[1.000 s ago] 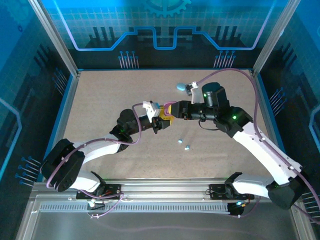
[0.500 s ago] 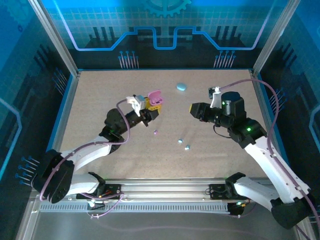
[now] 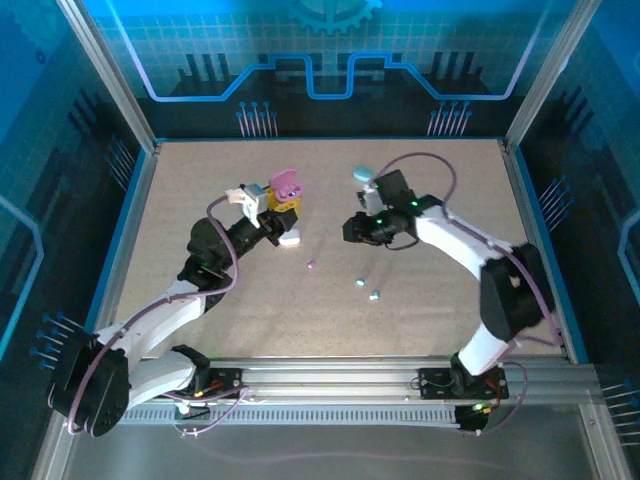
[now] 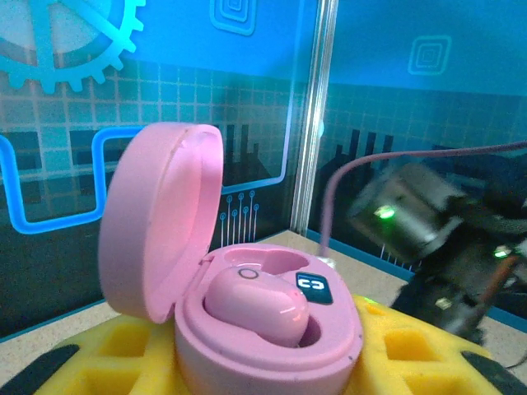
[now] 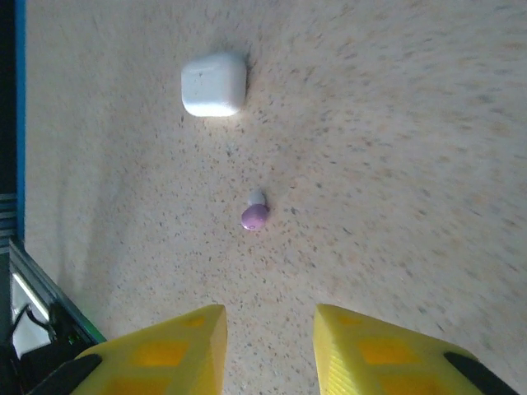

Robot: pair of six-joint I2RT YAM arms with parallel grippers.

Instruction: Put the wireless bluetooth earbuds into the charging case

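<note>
Well above the speckled table (image 3: 200,190), the left gripper (image 3: 283,207) is clamped on an open pink case (image 4: 272,329). Inside sit a pink earbud (image 4: 257,306) and a dark tag (image 4: 314,287) bearing a white looped mark. The right gripper (image 5: 268,346) hovers spread and empty above a white case (image 5: 214,85) and a purple earbud (image 5: 254,216); two light blue earbuds (image 3: 360,282) lie nearby

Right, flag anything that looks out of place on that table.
Three earbuds lie loose on the table, outside any case: a purple earbud near the closed white case, and two light blue earbuds closer to the arm bases. The open pink case in the left gripper holds one pink bud. Nothing looks damaged.
</note>
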